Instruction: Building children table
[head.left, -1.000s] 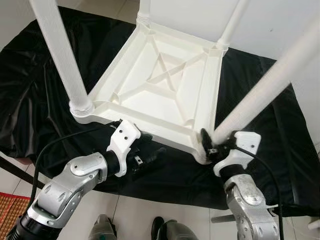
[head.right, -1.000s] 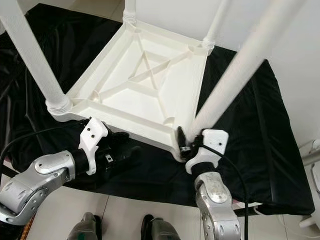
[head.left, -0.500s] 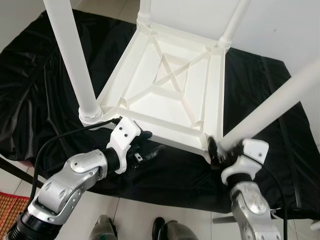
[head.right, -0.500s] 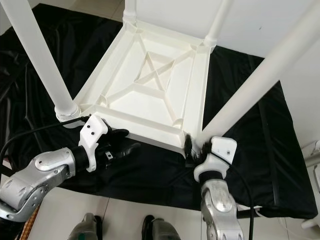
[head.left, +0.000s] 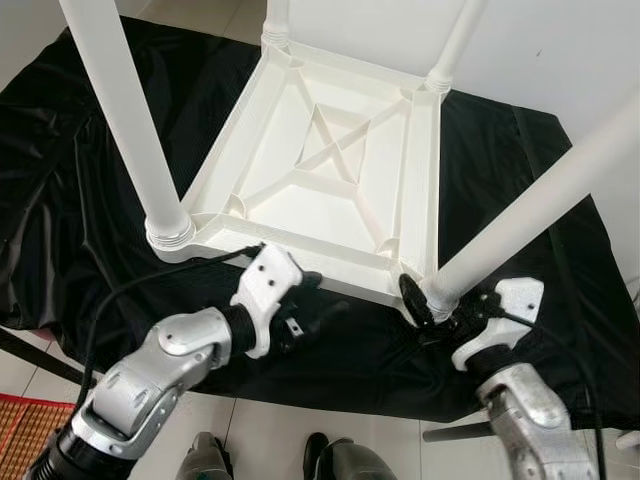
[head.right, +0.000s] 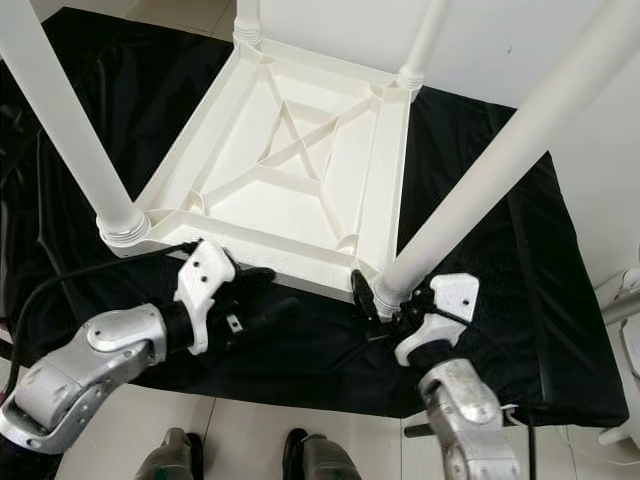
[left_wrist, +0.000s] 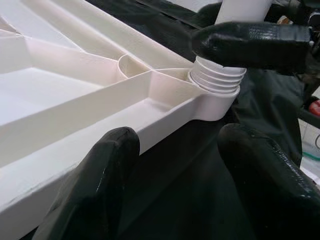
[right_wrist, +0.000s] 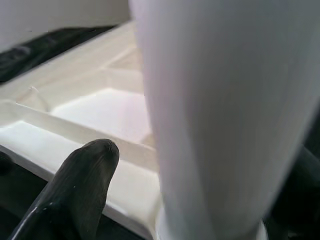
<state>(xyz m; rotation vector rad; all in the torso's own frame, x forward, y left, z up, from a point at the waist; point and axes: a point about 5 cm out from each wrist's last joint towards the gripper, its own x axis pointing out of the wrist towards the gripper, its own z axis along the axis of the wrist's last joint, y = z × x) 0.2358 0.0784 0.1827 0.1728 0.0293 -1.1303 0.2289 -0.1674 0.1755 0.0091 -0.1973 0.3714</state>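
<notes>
The white children's table (head.left: 330, 272) lies upside down on a black cloth, with its legs pointing up. My right gripper (head.left: 425, 305) is open around the near right leg (head.left: 530, 200), just above its threaded collar (left_wrist: 215, 82). In the right wrist view that leg (right_wrist: 225, 125) stands between the fingers (right_wrist: 75, 185). My left gripper (head.left: 312, 298) is open at the table's near rim. One of its fingers (left_wrist: 100, 180) rests against the rim and the other hangs over the cloth.
The black cloth (head.left: 90, 230) covers a low surface whose front edge runs just before my feet (head.left: 330, 460). The near left leg (head.left: 125, 120) rises close to my left arm. A white wall stands behind. An orange mat (head.left: 20, 420) lies on the floor at the left.
The whole view has shifted a little. My left gripper has moved slightly right along the near rim. My right gripper stays at the base of the near right leg.
</notes>
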